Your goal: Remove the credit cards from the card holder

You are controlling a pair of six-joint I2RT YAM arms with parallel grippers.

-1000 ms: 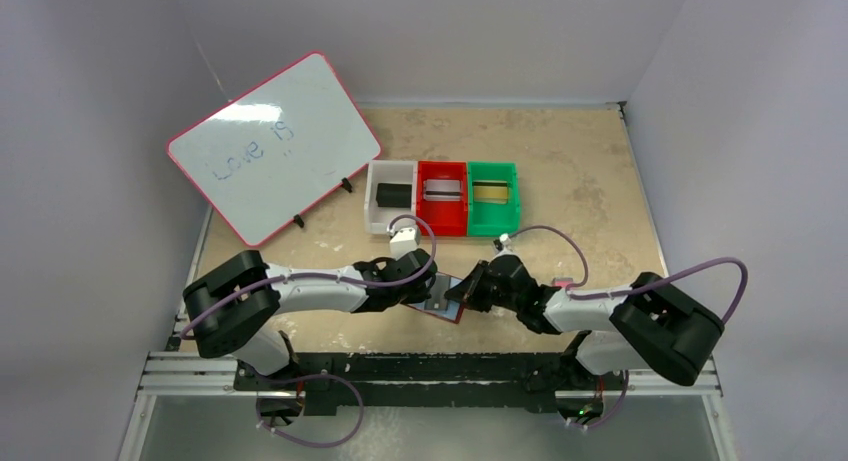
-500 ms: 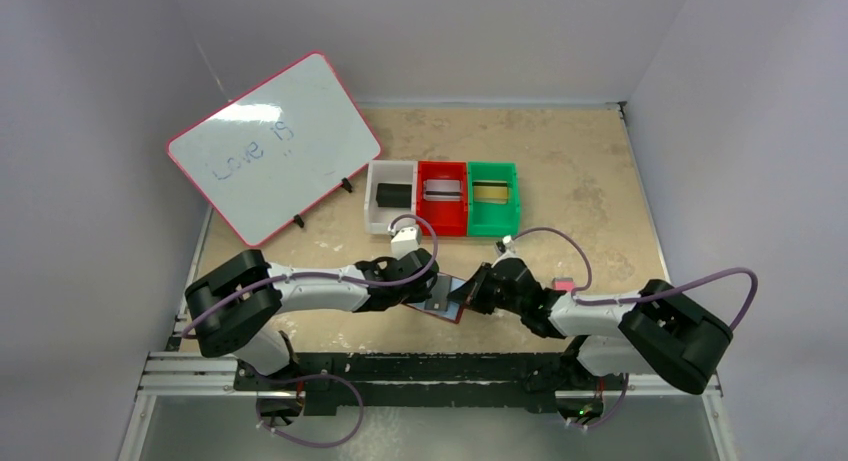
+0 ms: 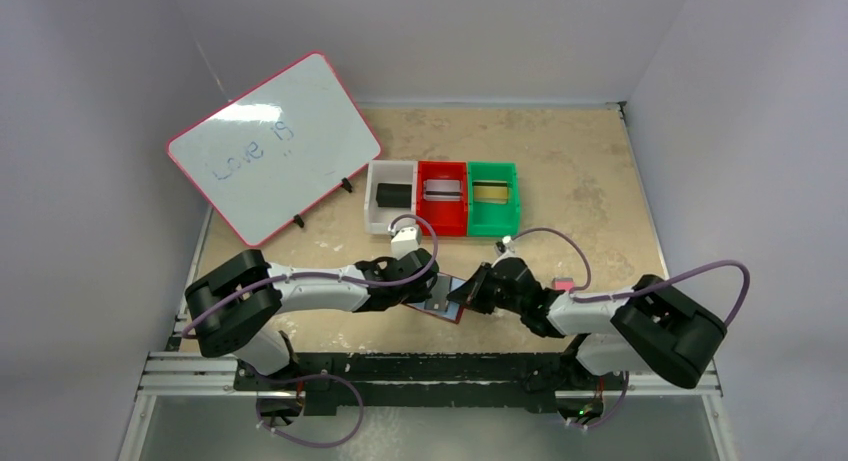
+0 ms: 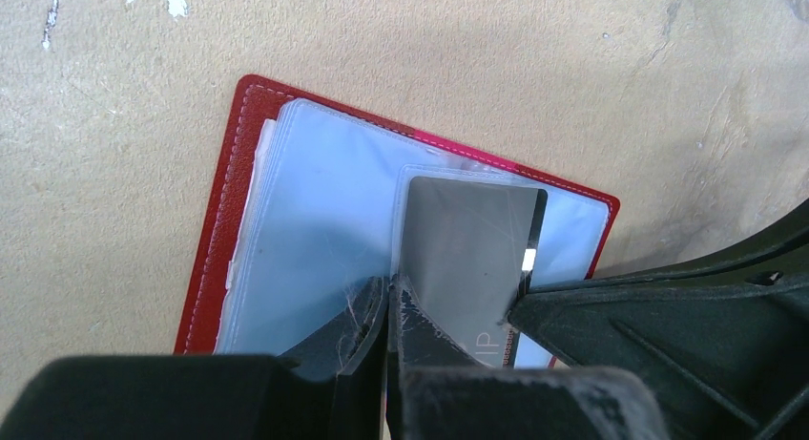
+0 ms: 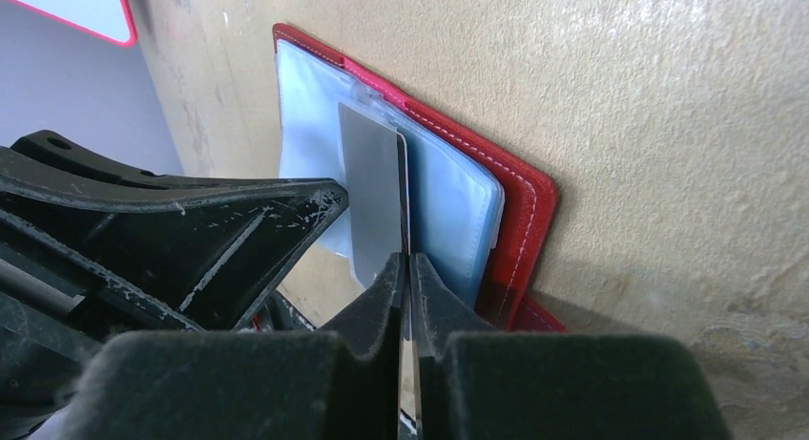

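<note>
The dark red card holder (image 3: 452, 311) lies open near the table's front edge, its pale blue sleeves (image 4: 315, 211) facing up. A silver-grey credit card (image 4: 467, 240) sticks partway out of one sleeve. My right gripper (image 5: 406, 263) is shut on that card's (image 5: 374, 192) edge, and one of its fingers (image 4: 630, 316) shows beside the card in the left wrist view. At the sleeve's edge next to the card my left gripper (image 4: 389, 292) is shut, with crinkled clear plastic pinched between its tips. Seen from above, the left gripper (image 3: 418, 293) and right gripper (image 3: 464, 297) meet over the holder.
Behind the holder stand a white bin (image 3: 371, 207) with a black card, a red bin (image 3: 442, 221) with a silver card and a green bin (image 3: 494, 223) with a gold card. A whiteboard (image 3: 272, 146) leans at the back left. A small pink block (image 3: 564, 283) lies just behind my right forearm.
The right arm's elbow swung slightly outward and back. Both grippers, the card and the holder stay where they were.
</note>
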